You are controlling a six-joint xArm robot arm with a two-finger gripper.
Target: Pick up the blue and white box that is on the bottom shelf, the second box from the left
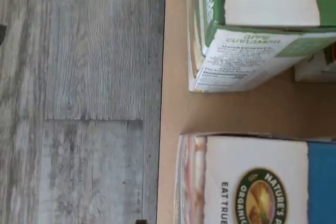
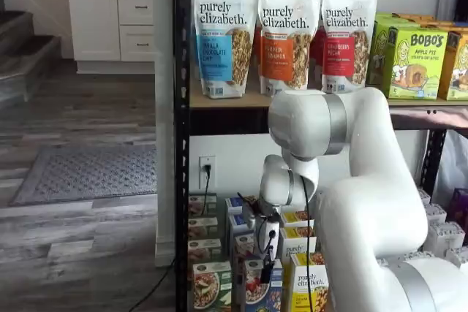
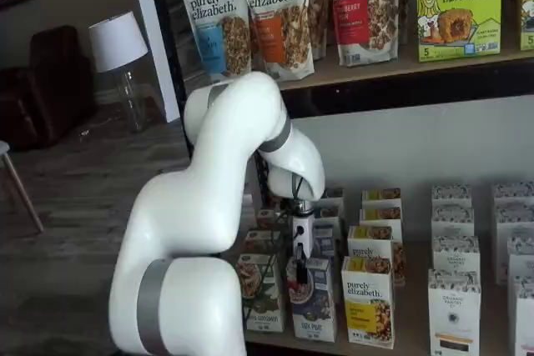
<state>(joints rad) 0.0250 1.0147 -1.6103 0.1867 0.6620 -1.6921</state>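
Grey plank floor [image 1: 79, 98] running beside the bottom shelf [image 1: 173, 114] in your wrist view, the blue and white box [image 1: 252, 182] standing by a green box [image 1: 247, 40], in both shelf views your gripper [image 3: 299, 258] hovering over that box [image 2: 262, 288], fingers spread wide, gripping nothing.

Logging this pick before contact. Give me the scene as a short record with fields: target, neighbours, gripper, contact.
target: blue and white box, upright in the front row of the bottom shelf
left neighbour: green box, standing apart from the target
right neighbour: yellow purely elizabeth box
gripper: gripper open, hanging just above the target's top in both shelf views
contact: none visible; nothing held
wrist view: white top of the target with a blue face, green box beside it, a strip of tan board between them
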